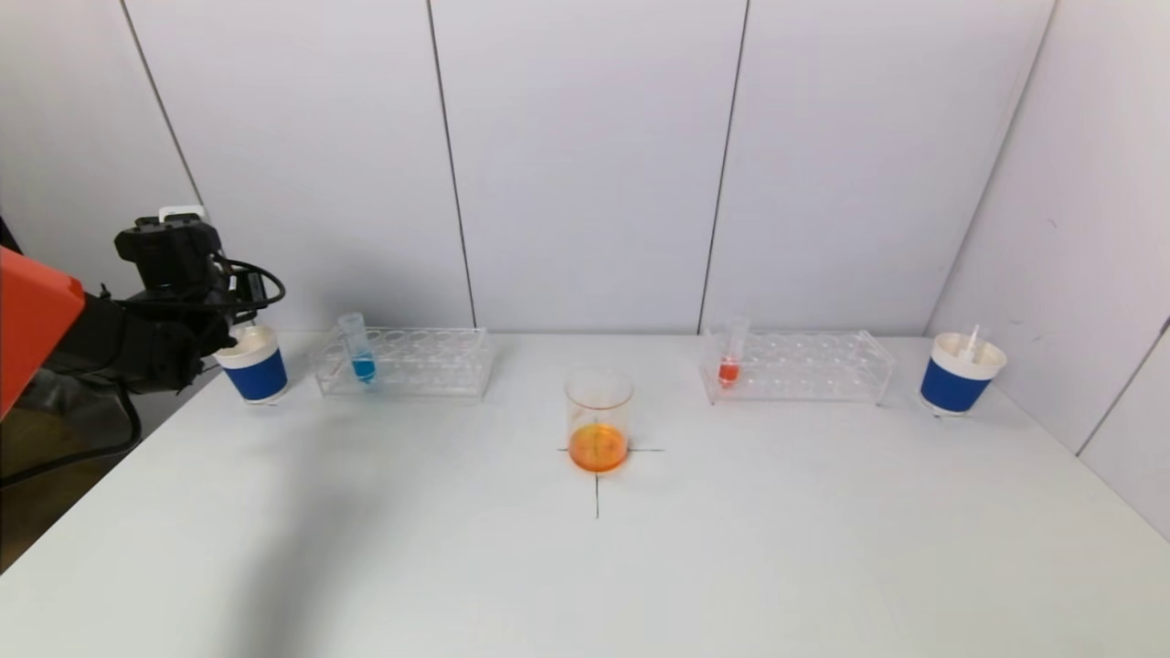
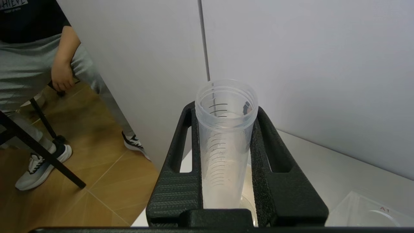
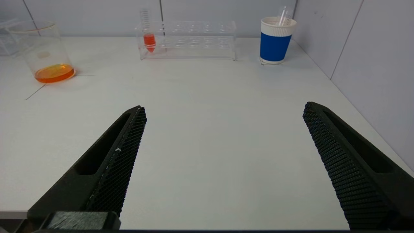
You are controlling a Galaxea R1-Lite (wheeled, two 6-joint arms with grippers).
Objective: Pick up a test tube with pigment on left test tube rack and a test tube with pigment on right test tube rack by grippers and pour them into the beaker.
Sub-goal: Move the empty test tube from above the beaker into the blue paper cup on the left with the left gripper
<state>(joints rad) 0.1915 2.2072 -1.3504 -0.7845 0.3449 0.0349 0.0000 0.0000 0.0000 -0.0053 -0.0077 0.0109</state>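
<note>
left gripper (image 2: 225, 161): I've got it pinching an empty clear tube (image 2: 223, 142), hanging over the left paper cup (image 1: 255, 364) at the table's far-left edge — looks like the drop-off step.
left cup: in the left wrist view I only catch a sliver of its rim below the tube, so I can't tell if the tube's tip is inside yet.
how I'd do it: lower straight, keep the tube upright, let go only once the tip is below the rim — releasing high could tip the cup or bounce the tube off the edge.
left rack (image 1: 402, 362): just beside the cup; one tube with blue pigment (image 1: 358, 351) standing in its left end. I'd pull away up and outward so I don't clip it.
beaker (image 1: 599, 420): centre of the table on the cross mark, orange liquid in the bottom.
right rack (image 1: 795, 366): one tube with red pigment (image 1: 730, 356) at its left end, untouched.
right cup (image 1: 960, 373): far right, one empty tube leaning in it.
right gripper (image 3: 223, 168): fingers spread wide, holding nothing, parked well up over the near table.
</note>
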